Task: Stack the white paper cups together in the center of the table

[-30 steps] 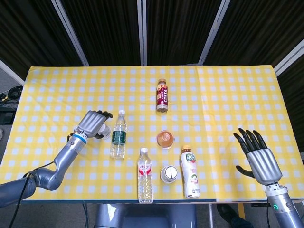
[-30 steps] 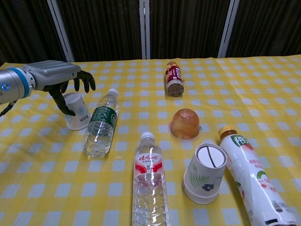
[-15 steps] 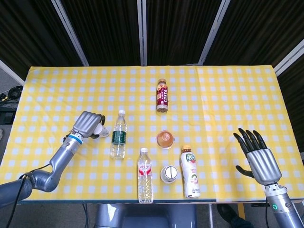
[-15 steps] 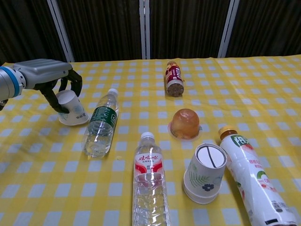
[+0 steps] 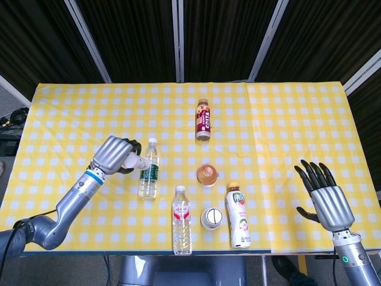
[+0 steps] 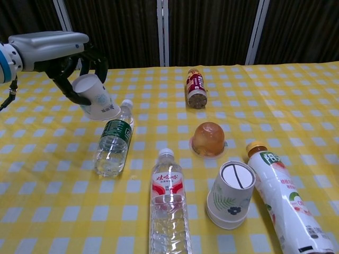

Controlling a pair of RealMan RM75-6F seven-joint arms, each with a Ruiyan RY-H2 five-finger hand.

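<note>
My left hand [image 5: 115, 155] [image 6: 58, 50] holds a white paper cup [image 6: 96, 98] [image 5: 136, 161] tilted in the air, mouth down and to the right, above the cap end of a green-label water bottle [image 6: 113, 142]. A second white paper cup [image 6: 230, 195] [image 5: 211, 218] with a leaf print stands upside down near the front of the table, between a red-label water bottle [image 6: 169, 203] and a white juice bottle [image 6: 283, 199]. My right hand [image 5: 322, 193] hovers open over the table's right side, fingers spread; the chest view does not show it.
The table carries a yellow checked cloth [image 5: 280, 125]. An orange jelly cup [image 6: 207, 139] sits upside down in the middle. A dark red drink bottle [image 6: 196, 89] lies further back. Black curtains hang behind the table.
My left hand closed around the cup, lifted it off the cloth and carried it right, over the green-label bottle. The right hand stayed almost still.
</note>
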